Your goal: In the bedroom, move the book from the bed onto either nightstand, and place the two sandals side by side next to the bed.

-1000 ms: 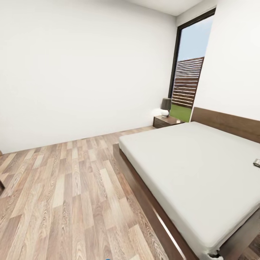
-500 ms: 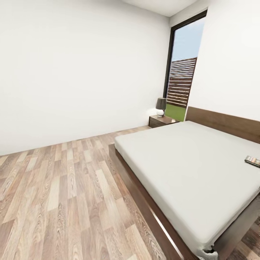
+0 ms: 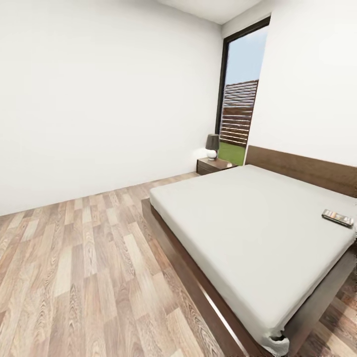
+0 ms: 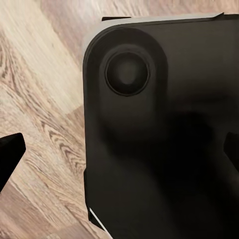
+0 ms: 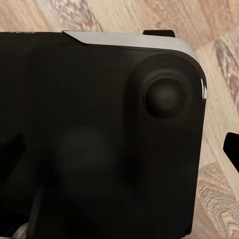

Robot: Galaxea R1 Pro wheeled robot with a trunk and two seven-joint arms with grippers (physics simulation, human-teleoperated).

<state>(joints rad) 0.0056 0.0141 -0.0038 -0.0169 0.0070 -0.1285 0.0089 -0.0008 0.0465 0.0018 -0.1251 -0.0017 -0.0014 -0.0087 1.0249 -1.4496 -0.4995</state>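
I'm turning right in the bedroom, arms tucked low. Both wrist views look down on the robot's dark base [image 4: 164,139] over the wood-plank floor [image 3: 84,277]. In the left wrist view a dark fingertip [image 4: 9,152] pokes in at one edge and another at the opposite edge, wide apart, so I read the left jaws as open. In the right wrist view two dark tips show at opposite edges, wide apart, the left one faint against the base; I read those jaws as open too. Nothing held by either, as far as I can see.

Head view, near to far: bare floor, then the bed [image 3: 248,223] with its dark frame and plain grey mattress. The book [image 3: 337,217] lies flat on the mattress near the far side edge, toward the headboard, well apart from me. Beyond the bed's head corner sits a nightstand [image 3: 212,165] with a small lamp [image 3: 212,146] on top, beside the tall window [image 3: 239,99]. No sandals spotted.

Handling guess: thin paperback, light, a bit floppy, lying flush on a soft mattress. I'd pinch it across a long edge, pressing into the mattress to get a finger under. Slick cover may slip, so grip firmly near the spine. I need to drive round the bed first.
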